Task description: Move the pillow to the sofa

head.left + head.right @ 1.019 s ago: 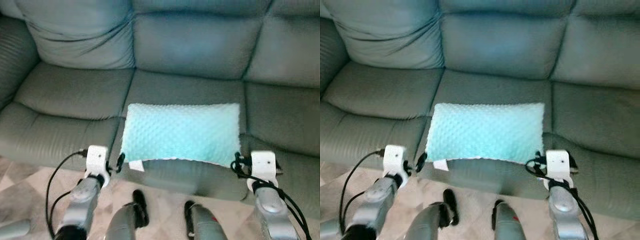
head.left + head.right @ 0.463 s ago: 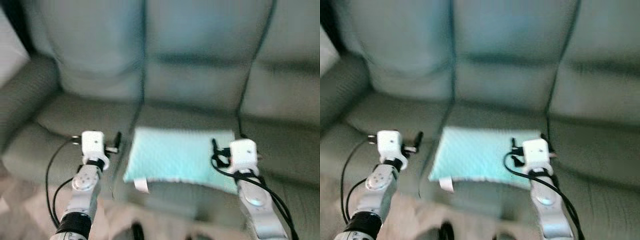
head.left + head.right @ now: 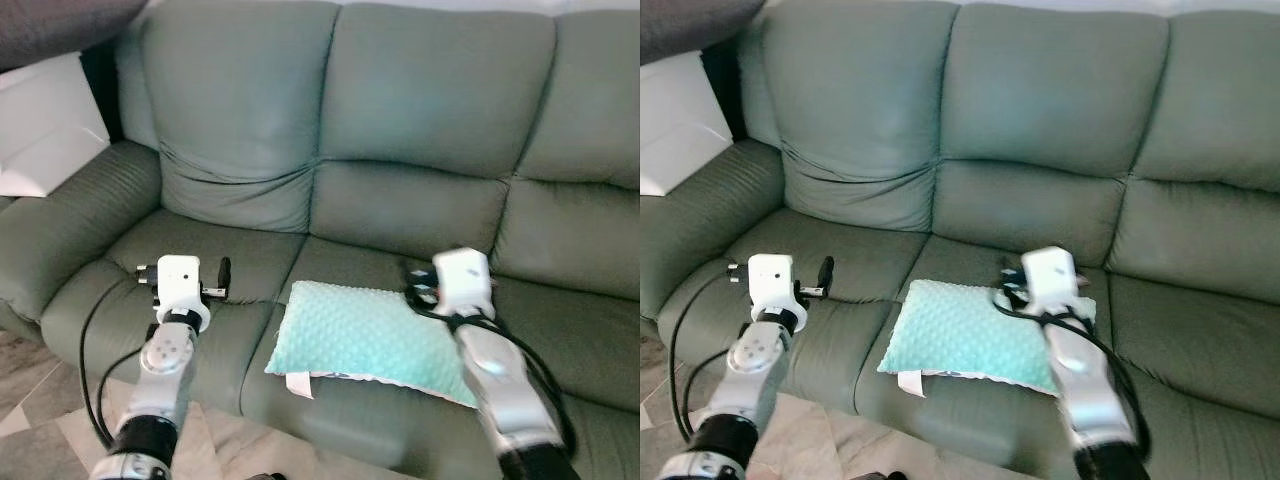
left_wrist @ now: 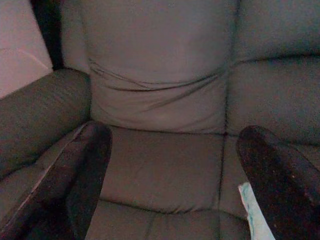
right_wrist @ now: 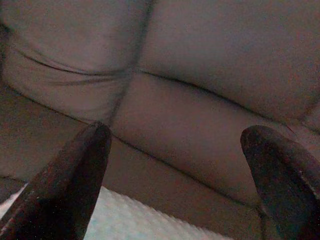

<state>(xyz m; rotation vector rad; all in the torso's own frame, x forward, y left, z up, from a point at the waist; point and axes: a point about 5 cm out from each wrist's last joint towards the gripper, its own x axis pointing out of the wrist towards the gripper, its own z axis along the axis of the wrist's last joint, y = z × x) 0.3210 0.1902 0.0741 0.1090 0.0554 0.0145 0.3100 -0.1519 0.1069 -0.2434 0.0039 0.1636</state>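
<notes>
The light turquoise dotted pillow lies flat on the middle seat of the grey-green sofa, close to the front edge, with a white tag hanging off it. My left gripper hovers over the left seat, a short way left of the pillow, open and empty. In the left wrist view its fingers stand wide apart, with a sliver of pillow by one of them. My right gripper hangs just above the pillow's far right part, blurred. The right wrist view shows it open over the pillow.
A white box-like object stands beyond the sofa's left armrest, under something dark. Tiled floor shows at the lower left, in front of the sofa. The left and right seats are bare.
The view has tilted up and back. Both grippers have lifted away from the pillow's front corners. The pillow stays on the middle seat.
</notes>
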